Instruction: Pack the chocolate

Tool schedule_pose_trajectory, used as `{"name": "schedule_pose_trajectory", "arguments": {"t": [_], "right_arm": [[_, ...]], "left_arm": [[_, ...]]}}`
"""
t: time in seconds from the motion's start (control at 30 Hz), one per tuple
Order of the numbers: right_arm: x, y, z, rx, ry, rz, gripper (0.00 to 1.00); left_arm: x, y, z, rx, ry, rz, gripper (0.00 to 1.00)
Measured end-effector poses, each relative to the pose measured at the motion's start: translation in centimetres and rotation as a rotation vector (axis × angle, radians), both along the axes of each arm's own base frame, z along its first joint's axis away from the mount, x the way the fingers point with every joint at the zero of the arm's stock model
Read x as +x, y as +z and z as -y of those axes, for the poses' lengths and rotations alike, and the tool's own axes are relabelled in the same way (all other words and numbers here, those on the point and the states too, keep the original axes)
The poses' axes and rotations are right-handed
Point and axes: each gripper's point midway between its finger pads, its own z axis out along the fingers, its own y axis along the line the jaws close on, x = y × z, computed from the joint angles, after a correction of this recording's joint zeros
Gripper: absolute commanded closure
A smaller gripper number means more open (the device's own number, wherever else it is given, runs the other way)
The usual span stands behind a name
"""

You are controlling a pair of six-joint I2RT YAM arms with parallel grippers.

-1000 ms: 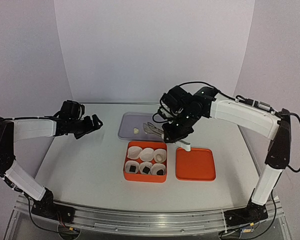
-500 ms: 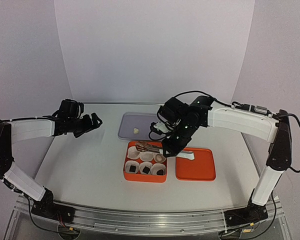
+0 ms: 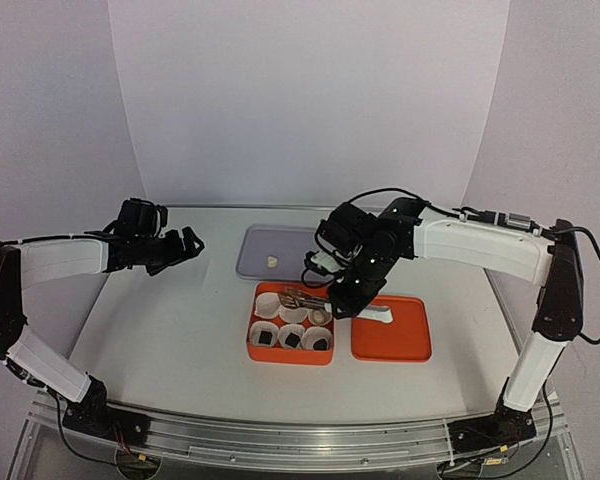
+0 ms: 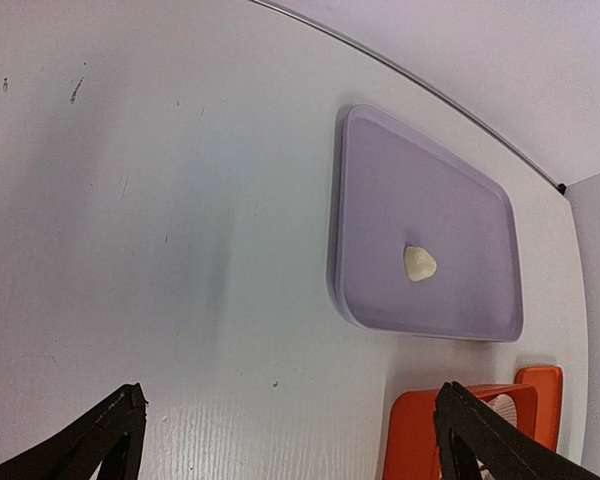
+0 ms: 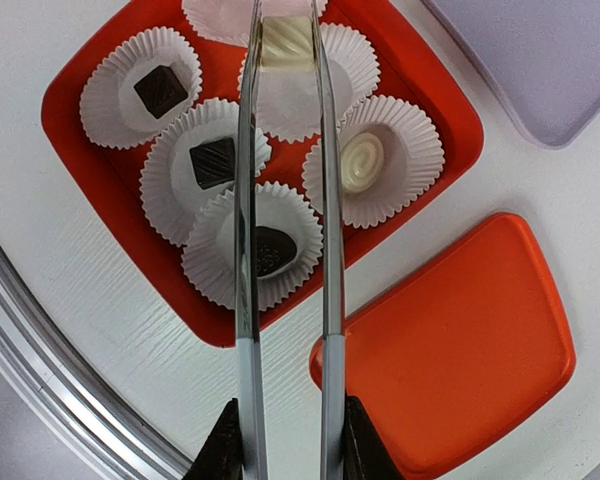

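My right gripper (image 5: pixel 288 440) (image 3: pixel 346 300) is shut on metal tongs (image 5: pixel 244 250) (image 3: pixel 302 296). The tongs' tips pinch a cream chocolate (image 5: pixel 287 42) over a paper cup in the back row of the orange box (image 5: pixel 130 240) (image 3: pixel 252 345). Three dark chocolates (image 5: pixel 213 160) and a cream swirl piece (image 5: pixel 361 162) sit in other cups. One more cream chocolate (image 4: pixel 419 263) (image 3: pixel 271 261) lies on the purple tray (image 4: pixel 380 200) (image 3: pixel 255 245). My left gripper (image 4: pixel 290 420) (image 3: pixel 185 245) hangs open over the table, left of the tray, with nothing in it.
The orange lid (image 3: pixel 390 330) (image 5: pixel 460 340) lies flat just right of the box. The purple tray's corner (image 5: pixel 540 60) shows beyond the box. The table's metal front rail runs along the near edge.
My right arm has carried the tongs and the cream piece from the purple tray toward me, to above the orange box. The left arm has hardly moved.
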Motion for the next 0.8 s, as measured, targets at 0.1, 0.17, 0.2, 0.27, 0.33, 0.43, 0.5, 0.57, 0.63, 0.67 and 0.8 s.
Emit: {"name": "schedule_pose_trajectory", "arguments": {"t": [0.1, 0.17, 0.2, 0.27, 0.33, 0.43, 0.5, 0.57, 0.63, 0.67, 0.8], "right_arm": [[0.0, -0.13, 0.1, -0.006, 0.007, 0.002, 0.96], [-0.01, -0.2, 0.17, -0.012, 0.02, 0.006, 0.96], [-0.01, -0.22, 0.2, -0.014, 0.026, 0.008, 0.96], [0.02, -0.22, 0.22, -0.018, 0.041, 0.013, 0.96], [0.07, -0.22, 0.24, -0.022, 0.054, 0.019, 0.96], [0.16, -0.24, 0.34, -0.03, 0.069, 0.028, 0.96], [0.24, -0.28, 0.43, -0.037, 0.075, 0.034, 0.96], [0.28, -0.33, 0.52, -0.043, 0.084, 0.039, 0.96], [0.28, -0.44, 0.63, -0.05, 0.095, 0.042, 0.96], [0.25, -0.51, 0.69, -0.054, 0.101, 0.043, 0.96], [0.24, -0.66, 0.84, -0.064, 0.129, 0.045, 0.96]], "left_arm": [[-0.1, -0.13, -0.03, 0.003, -0.001, -0.006, 0.0], [-0.11, -0.14, -0.03, 0.004, -0.002, -0.006, 0.0], [-0.1, -0.14, -0.03, 0.004, -0.002, -0.006, 0.0], [-0.11, -0.14, -0.03, 0.004, -0.002, -0.006, 0.0], [-0.11, -0.14, -0.03, 0.005, -0.002, -0.006, 0.0], [-0.11, -0.15, -0.04, 0.005, -0.002, -0.006, 0.0], [-0.12, -0.15, -0.04, 0.005, -0.002, -0.006, 0.0], [-0.12, -0.16, -0.04, 0.005, -0.002, -0.007, 0.0], [-0.12, -0.16, -0.04, 0.005, -0.002, -0.007, 0.0], [-0.13, -0.16, -0.04, 0.005, -0.002, -0.007, 0.0], [-0.13, -0.16, -0.04, 0.005, -0.002, -0.007, 0.0]]}}
